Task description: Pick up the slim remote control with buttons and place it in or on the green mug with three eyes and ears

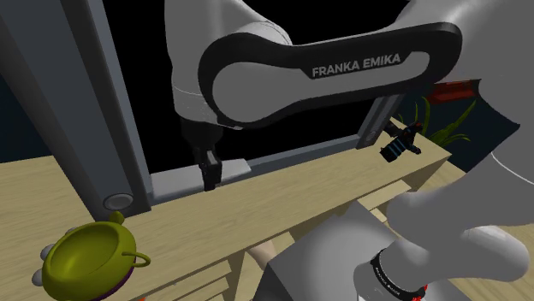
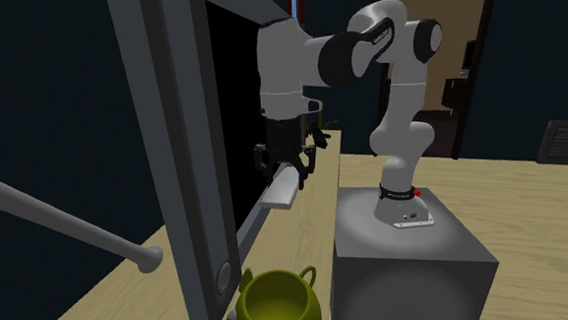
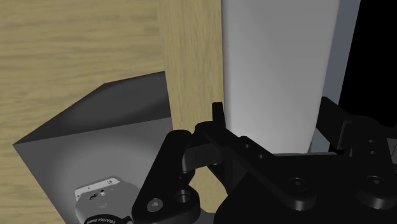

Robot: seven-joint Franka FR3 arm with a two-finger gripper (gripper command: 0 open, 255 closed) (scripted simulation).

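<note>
Now my claw [image 3: 272,119] pinches white remote [image 3: 273,57] near one end; long overhang beyond fingertips could pivot, slip free.

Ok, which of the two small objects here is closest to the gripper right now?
The pale grey slim remote, right at the gripper beside the grey frame. The green mug sits far off, by the near end of the frame.

The tabletop [image 1: 34,184] is showing pale wood, matt, with the grain running plainly. The remote [image 2: 281,189] is coming up plain white-grey and smooth. At seven o'clock in the shoulder view the mug [image 1: 86,261] is gleaming a glossy yellow-green. The gripper [image 2: 290,169] is reading matt black, and the stand [image 2: 405,267] is looking dull grey and smooth.
</note>
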